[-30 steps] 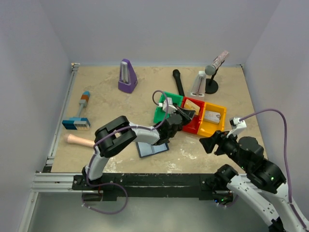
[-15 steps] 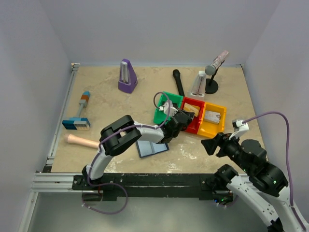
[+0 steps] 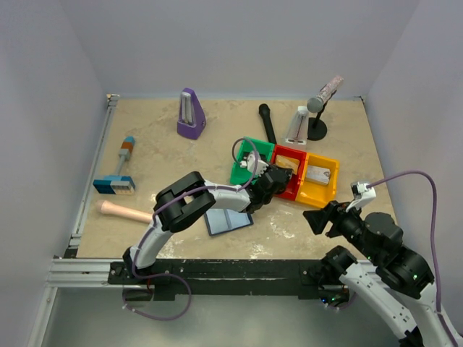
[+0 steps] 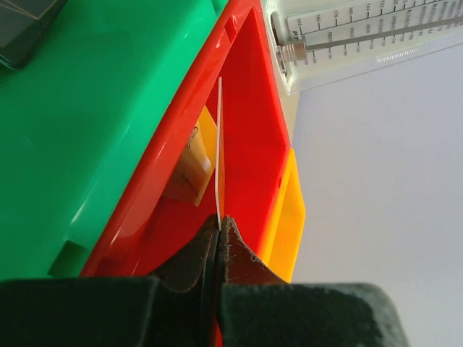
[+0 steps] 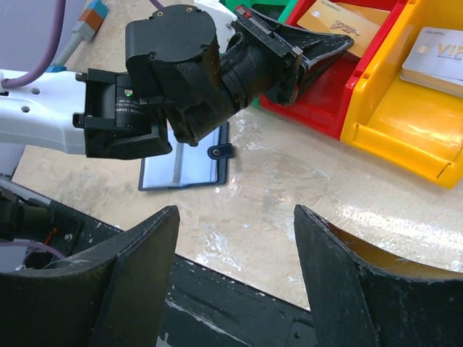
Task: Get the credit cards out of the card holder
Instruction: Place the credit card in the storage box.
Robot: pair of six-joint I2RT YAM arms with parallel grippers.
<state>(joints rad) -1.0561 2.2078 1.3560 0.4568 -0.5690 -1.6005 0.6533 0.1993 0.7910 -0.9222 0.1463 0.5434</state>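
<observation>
The card holder lies open on the table, pale blue-grey panels up; the right wrist view shows its snap tab. My left gripper is shut on a thin gold credit card, seen edge-on, and holds it over the red bin. A tan credit card lies in the red bin. A pale card lies in the yellow bin. My right gripper is open and empty, above the table's front right, right of the card holder.
A green bin holding a black flat rectangle adjoins the red bin. Further back are a purple metronome, a black microphone and a microphone on a stand. A brush and a wooden handle lie at left.
My left gripper has moved a little further down over the red bin with the card. My right gripper has drawn back slightly toward the front edge.
</observation>
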